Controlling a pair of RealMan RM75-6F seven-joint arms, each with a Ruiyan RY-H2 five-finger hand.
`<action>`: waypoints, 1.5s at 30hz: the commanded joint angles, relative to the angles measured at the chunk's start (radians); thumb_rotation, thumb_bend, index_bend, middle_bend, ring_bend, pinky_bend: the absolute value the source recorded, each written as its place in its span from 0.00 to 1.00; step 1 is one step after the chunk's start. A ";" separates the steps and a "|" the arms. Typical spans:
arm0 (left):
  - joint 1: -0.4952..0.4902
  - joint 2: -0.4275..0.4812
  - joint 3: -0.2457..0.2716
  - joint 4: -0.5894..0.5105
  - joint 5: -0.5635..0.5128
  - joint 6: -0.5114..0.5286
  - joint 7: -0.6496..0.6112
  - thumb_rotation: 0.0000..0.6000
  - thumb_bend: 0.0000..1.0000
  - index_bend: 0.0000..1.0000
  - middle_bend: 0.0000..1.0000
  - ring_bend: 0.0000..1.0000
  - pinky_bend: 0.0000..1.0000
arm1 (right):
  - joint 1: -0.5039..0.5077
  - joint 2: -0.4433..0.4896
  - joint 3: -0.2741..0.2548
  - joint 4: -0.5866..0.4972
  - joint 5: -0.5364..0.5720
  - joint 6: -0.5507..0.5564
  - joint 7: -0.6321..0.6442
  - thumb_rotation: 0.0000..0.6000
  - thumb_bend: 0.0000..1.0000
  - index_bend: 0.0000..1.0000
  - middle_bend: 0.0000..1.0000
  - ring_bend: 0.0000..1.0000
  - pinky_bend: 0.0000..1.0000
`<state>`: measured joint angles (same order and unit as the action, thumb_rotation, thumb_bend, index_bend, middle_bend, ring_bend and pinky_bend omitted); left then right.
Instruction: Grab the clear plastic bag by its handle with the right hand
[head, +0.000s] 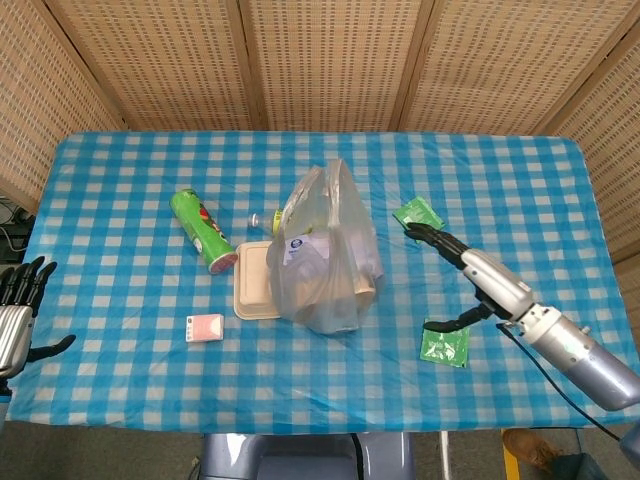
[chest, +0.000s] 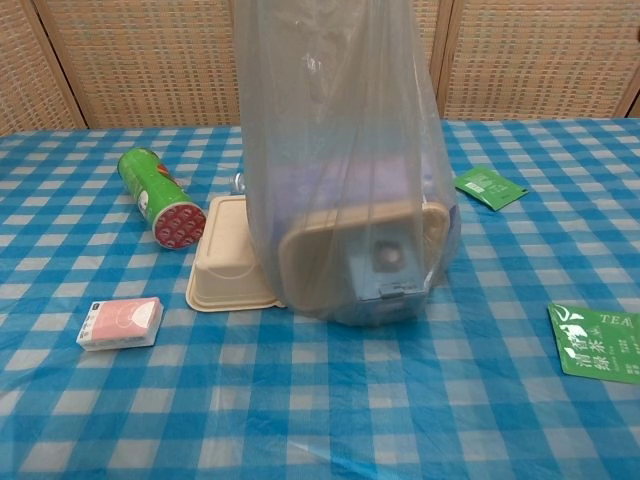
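While apparently unobstructed, clear plastic bag beside clamshell box, chip can.

Clear, glossy plastic bag — matt checked cloth on the table — woven cane screen behind.

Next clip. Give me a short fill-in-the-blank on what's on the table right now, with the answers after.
1. The clear plastic bag stands ____ on the table.
2. The right hand holds ____.
3. The green can lies on its ____.
4. The pink packet lies to the ____ of the bag in the head view.

Answers: upright; nothing; side; left
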<state>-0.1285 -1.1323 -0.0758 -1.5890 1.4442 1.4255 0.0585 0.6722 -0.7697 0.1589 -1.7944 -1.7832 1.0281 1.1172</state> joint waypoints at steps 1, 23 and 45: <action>-0.008 -0.002 -0.007 0.003 -0.019 -0.017 0.003 1.00 0.00 0.00 0.00 0.00 0.00 | 0.107 0.025 0.035 -0.044 0.017 -0.117 0.067 1.00 0.00 0.08 0.00 0.00 0.00; -0.040 -0.007 -0.029 0.031 -0.105 -0.093 -0.003 1.00 0.00 0.00 0.00 0.00 0.00 | 0.394 -0.101 0.207 -0.069 0.421 -0.464 0.005 1.00 0.00 0.11 0.04 0.00 0.00; -0.051 -0.004 -0.037 0.043 -0.141 -0.114 -0.016 1.00 0.00 0.00 0.00 0.00 0.00 | 0.408 -0.206 0.428 -0.062 0.516 -0.710 0.392 1.00 0.00 0.16 0.25 0.19 0.23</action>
<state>-0.1796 -1.1359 -0.1130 -1.5464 1.3036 1.3118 0.0425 1.0935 -0.9675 0.5560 -1.8511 -1.2442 0.3483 1.4713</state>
